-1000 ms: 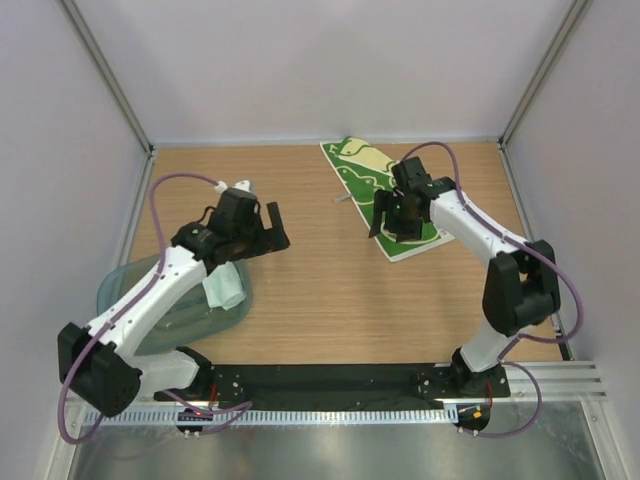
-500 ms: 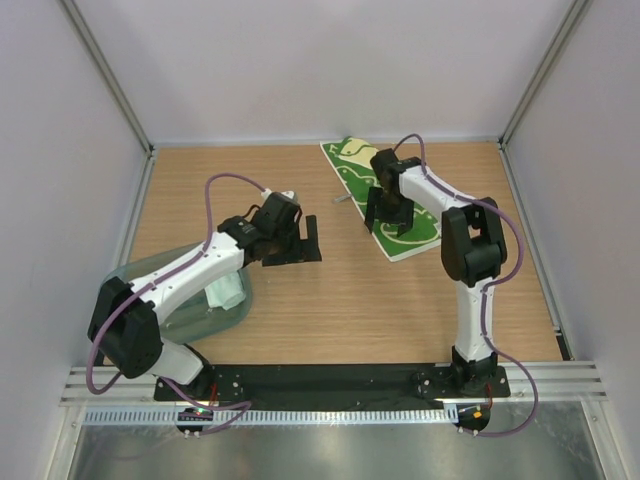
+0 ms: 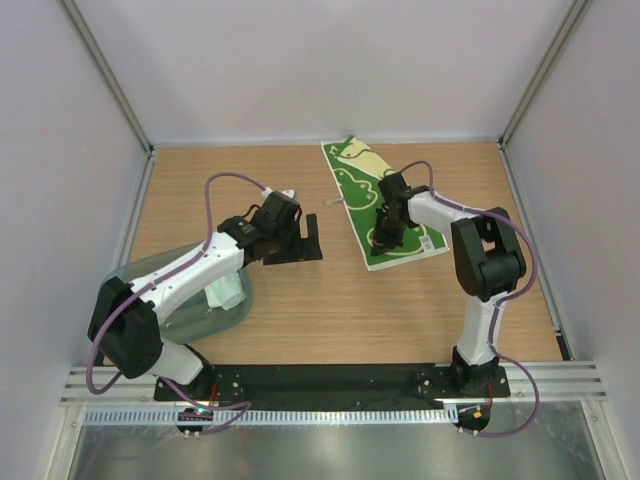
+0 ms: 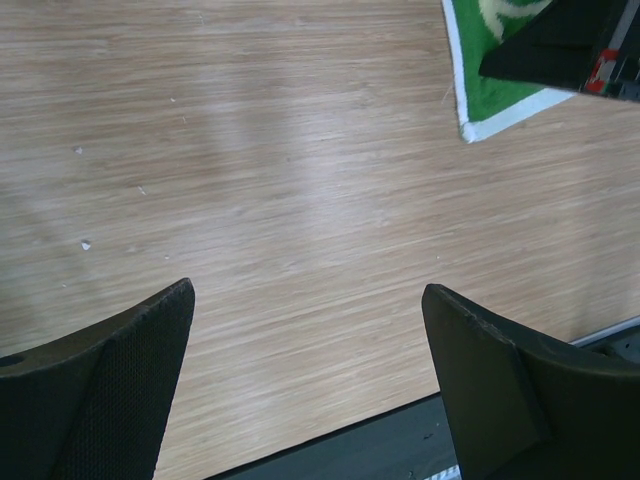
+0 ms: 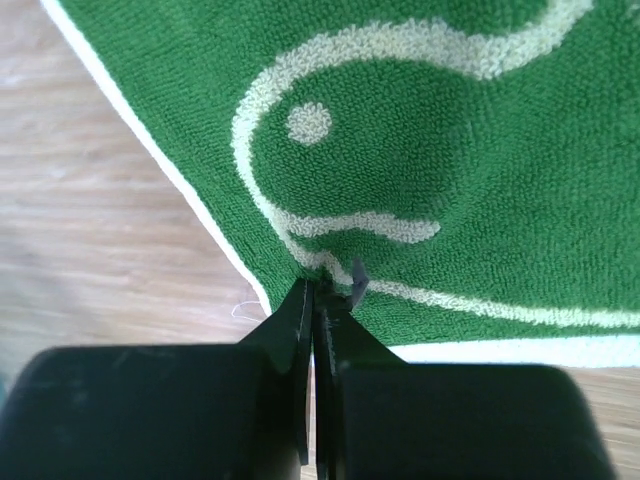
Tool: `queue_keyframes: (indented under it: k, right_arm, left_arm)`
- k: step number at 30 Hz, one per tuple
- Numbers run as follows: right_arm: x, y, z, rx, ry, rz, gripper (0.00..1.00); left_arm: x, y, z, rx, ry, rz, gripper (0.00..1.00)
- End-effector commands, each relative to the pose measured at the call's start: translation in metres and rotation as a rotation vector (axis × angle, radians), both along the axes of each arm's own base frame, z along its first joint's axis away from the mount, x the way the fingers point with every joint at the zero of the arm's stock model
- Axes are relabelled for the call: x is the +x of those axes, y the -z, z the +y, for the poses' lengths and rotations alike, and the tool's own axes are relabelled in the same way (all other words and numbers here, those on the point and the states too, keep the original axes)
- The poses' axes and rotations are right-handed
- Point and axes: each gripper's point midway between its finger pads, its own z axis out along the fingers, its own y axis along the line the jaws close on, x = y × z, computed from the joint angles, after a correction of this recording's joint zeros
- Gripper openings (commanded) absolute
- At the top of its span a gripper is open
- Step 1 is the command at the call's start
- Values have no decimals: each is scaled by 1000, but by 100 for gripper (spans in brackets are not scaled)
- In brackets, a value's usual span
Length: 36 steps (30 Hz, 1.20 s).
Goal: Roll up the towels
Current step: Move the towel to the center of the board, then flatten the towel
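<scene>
The green towel [image 3: 358, 178] with cream patches and white doodles lies flat at the back middle of the table. My right gripper [image 3: 384, 238] is shut on a pinch of its pile near the front left edge. In the right wrist view the jaws [image 5: 318, 285] meet on the green towel [image 5: 450, 150] beside its white border. The pale mint towel [image 3: 224, 291] lies crumpled in the plastic bin [image 3: 135, 288] at the left. My left gripper [image 3: 300, 241] hangs open over bare wood, left of the green towel. Its wrist view shows empty jaws [image 4: 310, 292] and the towel's corner [image 4: 488, 95].
The translucent teal-grey bin sits at the front left, under the left arm's forearm. White walls and metal posts close the table on three sides. A black base plate [image 3: 340, 378] runs along the near edge.
The right gripper came down to the towel's front left part and shut on it; the towel's near corner slid a little left. The left arm swung right, then held still.
</scene>
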Motion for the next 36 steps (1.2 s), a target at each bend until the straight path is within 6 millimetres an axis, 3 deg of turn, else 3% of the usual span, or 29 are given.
queue_keyframes:
  k: [1, 2, 4, 5, 6, 7, 8, 9, 10, 11, 12, 13, 14, 15, 17, 18, 20, 21, 22, 23, 24, 26, 27, 32, 36]
  right_arm:
    - [-57, 40, 15, 5, -49, 126, 1]
    - [-73, 37, 8, -14, -35, 120, 1]
    - [-85, 32, -7, -85, 65, 70, 1]
    - [-113, 42, -18, -110, 85, 87, 1]
    - [-115, 22, -18, -67, 142, 25, 1]
    - [-125, 21, -22, -54, 162, 22, 1]
    - [-149, 27, -32, -66, 172, 58, 1]
    - [-151, 12, -33, -39, 185, 15, 1]
    - [-160, 11, -37, -42, 200, 19, 6]
    - [-165, 4, -38, -38, 200, 13, 17]
    - [-169, -3, -36, -35, 188, 1, 46]
    - [-164, -19, -30, -2, 184, -45, 55]
    - [-166, -24, -36, -42, 182, -57, 60]
    - [-166, -30, -34, -45, 172, -64, 65]
    - [-163, -42, -35, -41, 161, -83, 66]
    - [-162, -48, -33, -31, 157, -98, 66]
    - [-162, -52, -33, -28, 156, -103, 66]
    - [-162, -52, -33, -26, 155, -104, 66]
    - [-162, -53, -33, -23, 156, -105, 66]
    - [-162, -54, -32, -18, 153, -108, 66]
    - [-163, -54, -32, -14, 149, -103, 66]
    - [-163, -54, -30, -8, 143, -103, 66]
    - [-163, -53, -31, -11, 135, -103, 66]
    - [-161, -50, -28, -12, 128, -98, 65]
    - [-159, -46, -26, -12, 123, -91, 65]
  left_arm:
    - [13, -17, -5, -21, 3, -74, 95]
    - [15, -17, -3, -10, -1, -76, 94]
    - [20, -15, -3, 13, -8, -74, 95]
    - [26, -21, -4, 18, -17, -90, 95]
    - [31, -23, -5, 24, -17, -96, 95]
    - [36, -15, -7, 43, -15, -81, 95]
    - [46, -26, -12, 31, -12, -108, 95]
    - [53, -25, -13, 43, -8, -109, 95]
    - [61, -12, -15, 66, -3, -88, 95]
    - [70, -11, -19, 73, 1, -94, 95]
    - [88, -18, -19, 85, -4, -129, 95]
    - [100, -18, -21, 91, -10, -138, 95]
    - [112, 8, -20, 135, -15, -91, 95]
    - [131, -4, -23, 123, -30, -116, 94]
    - [156, 10, -15, 126, -60, -89, 92]
    - [180, 19, -12, 130, -75, -91, 92]
    - [199, 25, -7, 144, -85, -89, 90]
    - [204, 53, 0, 186, -89, -34, 88]
    - [219, 42, -1, 173, -100, -60, 87]
    - [227, 50, 8, 182, -113, -42, 86]
    - [231, 67, 10, 189, -112, -14, 84]
    - [243, 69, 7, 146, -91, -10, 82]
    - [246, 83, 7, 153, -85, 8, 81]
    - [258, 92, -4, 128, -37, 7, 79]
    - [250, 109, 0, 178, -8, 45, 52]
